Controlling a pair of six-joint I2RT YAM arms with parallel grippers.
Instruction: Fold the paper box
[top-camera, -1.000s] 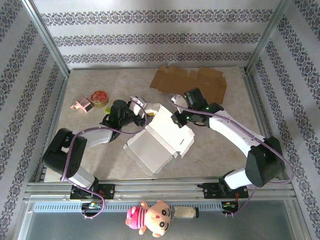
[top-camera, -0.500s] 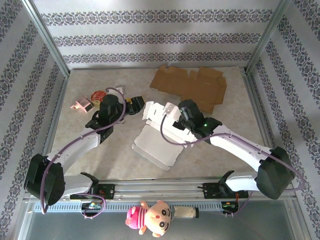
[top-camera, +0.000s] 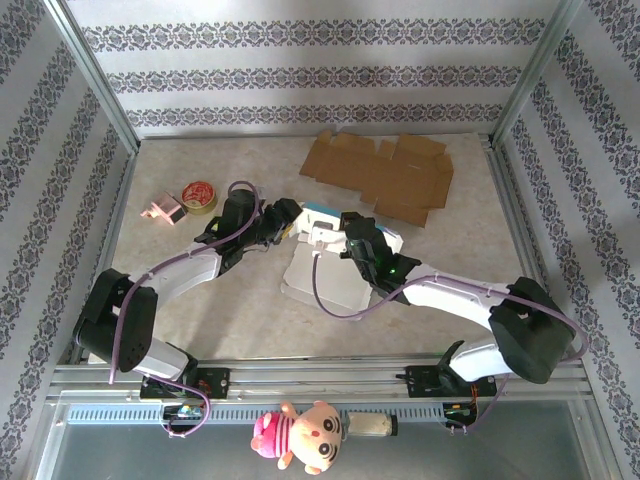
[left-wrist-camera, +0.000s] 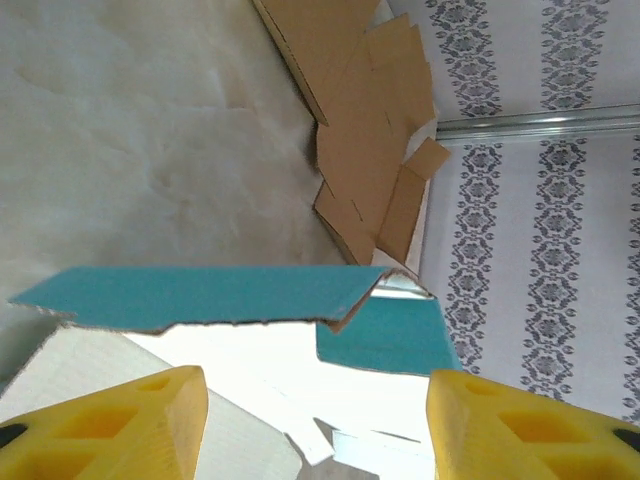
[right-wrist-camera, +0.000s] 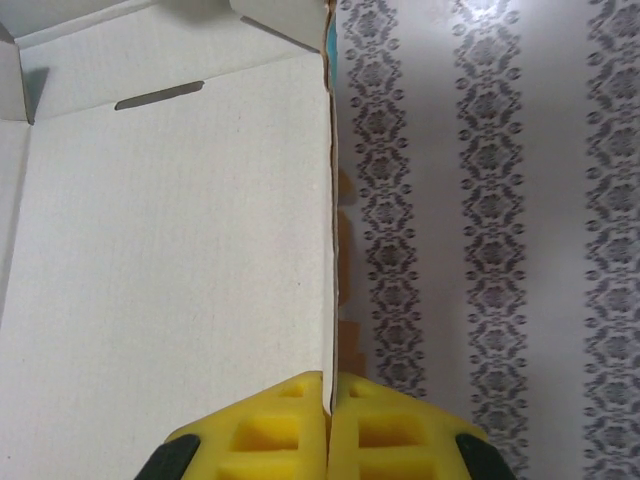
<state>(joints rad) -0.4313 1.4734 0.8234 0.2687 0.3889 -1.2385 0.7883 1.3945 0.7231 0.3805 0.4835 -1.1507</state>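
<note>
While the paper box (top-camera: 330, 275) lies half open near the middle of the tabletop (top-camera: 200, 300), both arms reach in to its far edge from either side. The box shows white inside and teal outside, and its base rests flat on the surface with the far flaps raised.

The left hand (top-camera: 288, 222) sits at the box's far left corner. In the left wrist view its yellow fingertips (left-wrist-camera: 110, 420) stand wide apart at the lower corners, released, with nothing pinched between them. A teal flap (left-wrist-camera: 200, 295) with a ragged lower edge runs across just above them, and white card shows in the gap below it.

The right hand (top-camera: 348, 235) is at the far side of the box, just right of the left one. In the right wrist view its yellow pads (right-wrist-camera: 275, 425) are pressed together, clenched on the thin upright edge of a white panel (right-wrist-camera: 170, 200). That panel has a narrow slot near its top.

A flat brown cardboard sheet (top-camera: 385, 172) lies beyond the box, towards the back wall and well apart from both hands. A tape roll (top-camera: 198, 195) and a small pink object (top-camera: 162, 211) sit close together at the left of the tabletop. A plush doll (top-camera: 300, 432) hangs at the front rail, between the two arm bases
</note>
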